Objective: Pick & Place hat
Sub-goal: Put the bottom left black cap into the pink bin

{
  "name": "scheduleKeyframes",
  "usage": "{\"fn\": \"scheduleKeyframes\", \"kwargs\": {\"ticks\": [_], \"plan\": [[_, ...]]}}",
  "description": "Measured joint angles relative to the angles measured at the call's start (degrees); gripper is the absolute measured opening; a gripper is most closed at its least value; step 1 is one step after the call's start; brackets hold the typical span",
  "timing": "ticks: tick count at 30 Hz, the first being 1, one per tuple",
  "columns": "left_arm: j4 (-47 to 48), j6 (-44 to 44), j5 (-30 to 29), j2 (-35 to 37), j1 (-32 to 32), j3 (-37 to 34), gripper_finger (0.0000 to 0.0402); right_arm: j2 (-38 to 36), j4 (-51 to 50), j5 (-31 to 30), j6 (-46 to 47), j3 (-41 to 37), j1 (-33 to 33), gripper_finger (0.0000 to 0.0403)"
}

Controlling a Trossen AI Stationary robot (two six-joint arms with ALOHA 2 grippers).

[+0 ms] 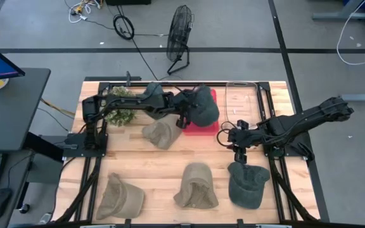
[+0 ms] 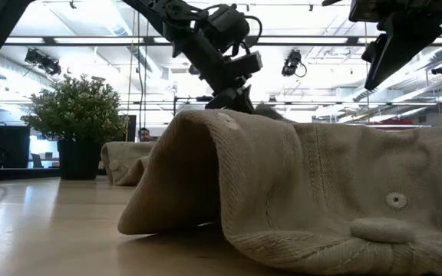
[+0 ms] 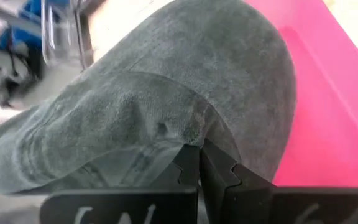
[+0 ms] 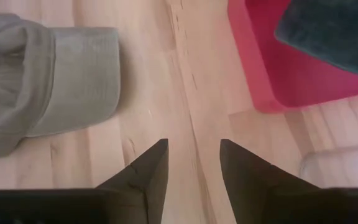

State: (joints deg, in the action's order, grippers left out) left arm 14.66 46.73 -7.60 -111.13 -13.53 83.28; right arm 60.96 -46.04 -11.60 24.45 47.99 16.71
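Note:
A dark grey-green hat [image 1: 203, 104] sits over the far part of the pink tray [image 1: 203, 128]. My left gripper [image 1: 184, 118] is at the hat's left side and is shut on it; in the left wrist view the hat [image 3: 166, 93] fills the picture above the pink tray [image 3: 334, 106]. My right gripper [image 1: 239, 144] hovers open over bare wood to the right of the tray, and its fingers [image 4: 193, 158] touch nothing. Another dark hat [image 1: 247, 183] lies on the table near it. My left gripper [image 3: 199, 158] pinches the dark hat's cloth at a fold on its side [image 3: 188, 134], between the two shut fingers. The fingers come in at a slant from the table's left. The hat's body spreads out beyond the fingers over the tray; I cannot tell whether it rests on the tray.
Three tan hats lie on the table: one left of the tray [image 1: 160, 133], one near centre [image 1: 196, 187], one near left [image 1: 120, 196]. The centre one fills the low view [image 2: 321, 192]. A potted plant [image 1: 119, 109] stands far left, and a clear container [image 1: 243, 95] is right of the tray.

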Motion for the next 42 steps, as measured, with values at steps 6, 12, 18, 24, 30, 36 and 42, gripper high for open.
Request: {"fn": "scheduleKeyframes", "kwargs": {"ticks": [6,12,18,24,30,36,42], "plan": [[1.88,11.43,0.09,0.02,0.3,0.05,0.0003,1.74,0.63,0.0,0.11,0.0,0.02,0.0148],[6.29,8.03,-0.04,0.02,-0.35,0.03,0.0004,3.54,1.32,0.02,0.11,0.0,0.02,0.0148],[6.14,2.73,0.01,0.02,-0.86,0.03,0.0041,4.88,1.84,0.06,0.11,0.0,0.02,0.0148],[6.29,-2.78,-0.02,0.02,-1.77,0.03,0.0089,5.28,2.91,0.63,0.11,0.0,0.02,0.0148],[6.44,-8.7,-3.27,1.39,0.41,0.03,0.0131,5.28,3.1,0.61,0.11,0.0,0.02,0.0148],[18.01,-13.7,-15.03,8.48,6.31,0.03,0.0146,5.28,4.18,-2.31,0.08,0.0,0.04,0.0148],[30.63,-28.58,-15.22,18.56,11.15,0.01,0.0126,6.15,11.65,-25.47,1.23,0.0,-0.4,0.0146]]}}
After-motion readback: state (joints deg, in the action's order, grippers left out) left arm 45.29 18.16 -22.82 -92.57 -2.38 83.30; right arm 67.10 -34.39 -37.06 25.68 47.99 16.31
